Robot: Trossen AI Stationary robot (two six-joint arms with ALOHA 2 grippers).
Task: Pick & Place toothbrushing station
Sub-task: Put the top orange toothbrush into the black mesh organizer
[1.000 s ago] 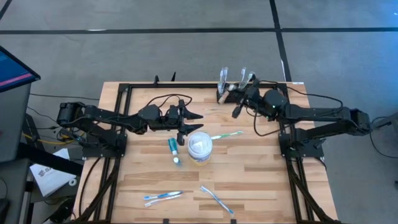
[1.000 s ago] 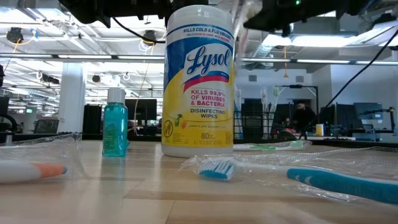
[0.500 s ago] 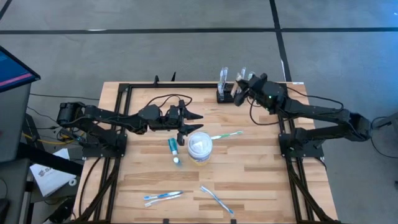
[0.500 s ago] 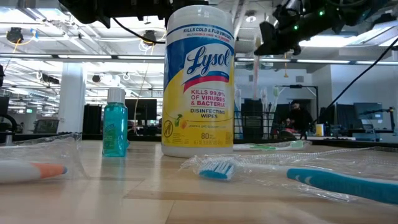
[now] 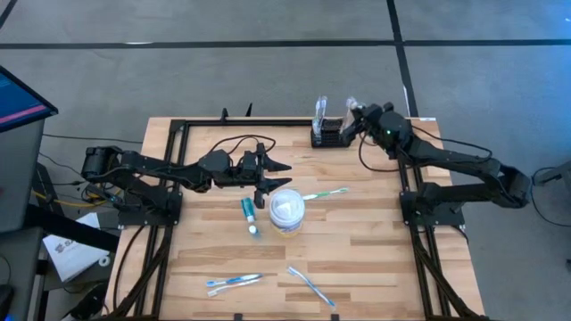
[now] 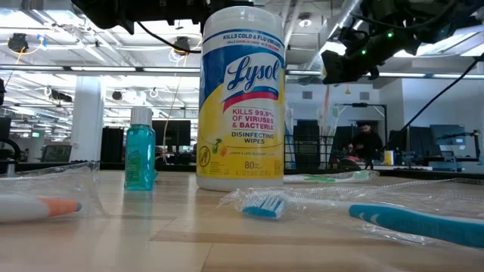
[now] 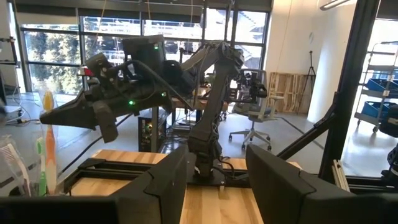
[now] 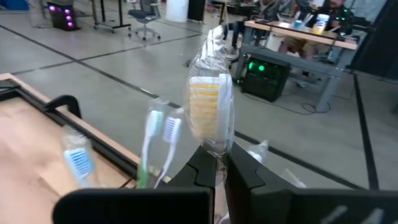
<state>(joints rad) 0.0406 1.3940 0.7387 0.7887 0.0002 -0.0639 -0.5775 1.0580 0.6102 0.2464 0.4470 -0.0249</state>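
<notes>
**Wrapped toothbrush held above the rack**

We see the right gripper [image 8: 219, 163] pinching a wrapped yellow-bristled toothbrush [image 8: 210, 109] at upper centre, over the toothbrushing station [image 5: 326, 136]. Our left gripper [image 5: 270, 176] waits mid-left, fingers spread.

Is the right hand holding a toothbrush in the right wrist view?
Yes: the right hand is closed on a wrapped toothbrush with yellow bristles, which stands up between its fingers.

Beside the white-and-yellow tub [image 5: 287, 213] lie a teal bottle [image 5: 250, 214] and a green toothbrush [image 5: 326, 193]; the rack [image 5: 326, 137] is black.
</notes>
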